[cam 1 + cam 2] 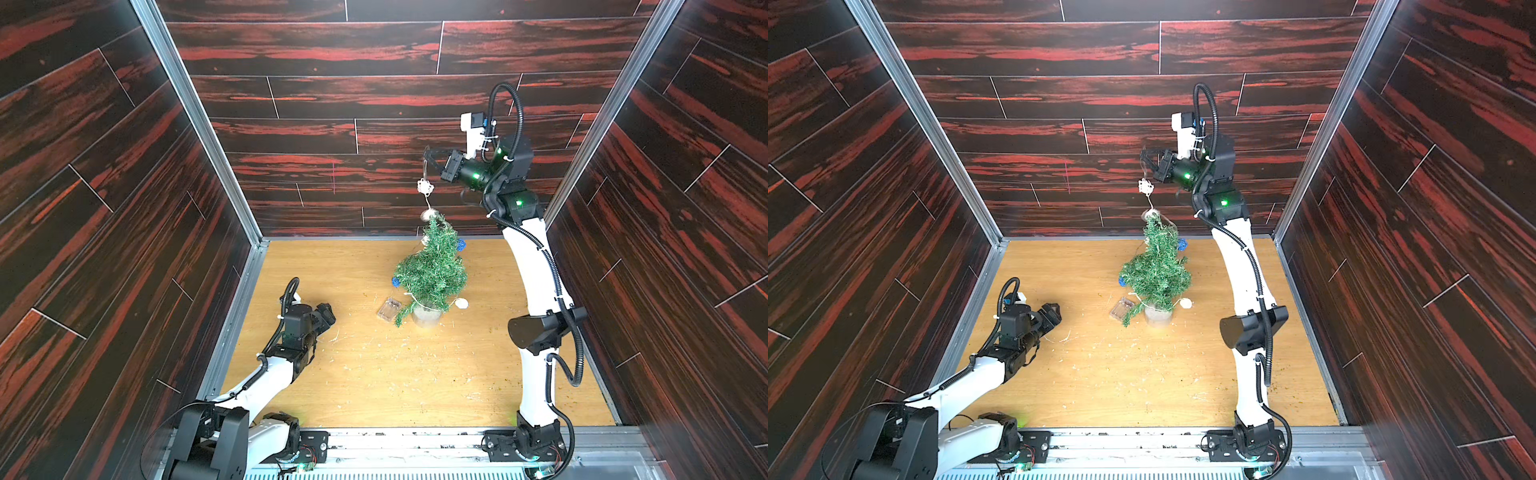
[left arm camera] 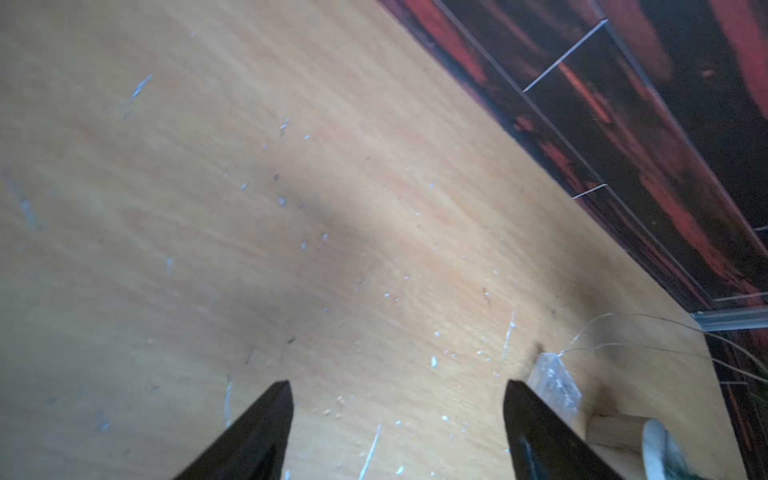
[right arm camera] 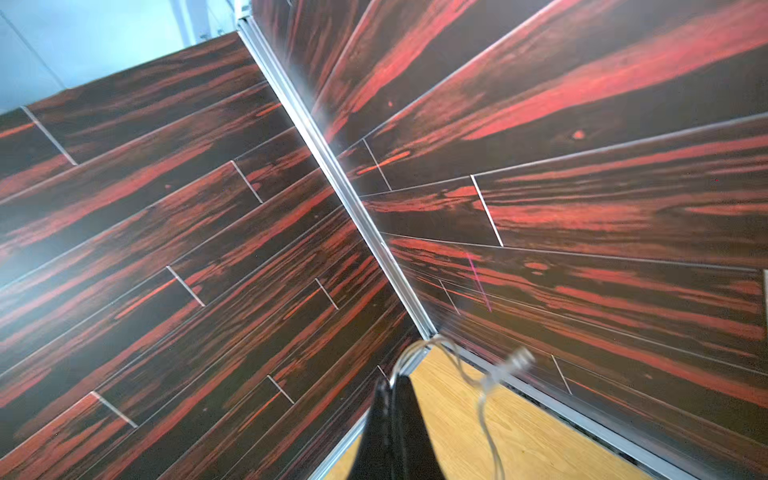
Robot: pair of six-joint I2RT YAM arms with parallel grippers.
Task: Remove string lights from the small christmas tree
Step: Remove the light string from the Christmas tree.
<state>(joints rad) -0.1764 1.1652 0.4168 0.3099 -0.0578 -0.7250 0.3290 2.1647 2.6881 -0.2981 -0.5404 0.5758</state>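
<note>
Right gripper (image 1: 428, 160), clamped on the string lights (image 1: 425, 187), lifts limp, light wire above the small christmas tree (image 1: 432, 270), mid-table. Left gripper (image 1: 330, 312) gapes empty, left of the battery box (image 1: 389, 309). Likely best hold: wire, not the fragile balls.

The right gripper (image 3: 392, 380) has its 2 black fingers (image 3: 401, 419) pressed together, pinching the thin pale wire of the string lights (image 3: 482, 388) at their tips. The wire arches out from the tips and hangs over the light wooden table (image 3: 528, 440), carrying 1 blurred whitish ornament (image 3: 519, 359). Beyond, 2 walls (image 3: 166, 249) of dark, red-streaked wood-look panels meet at a silver metal corner post (image 3: 332, 174). Pale blue-white space shows past 1 wall's edge.
</note>
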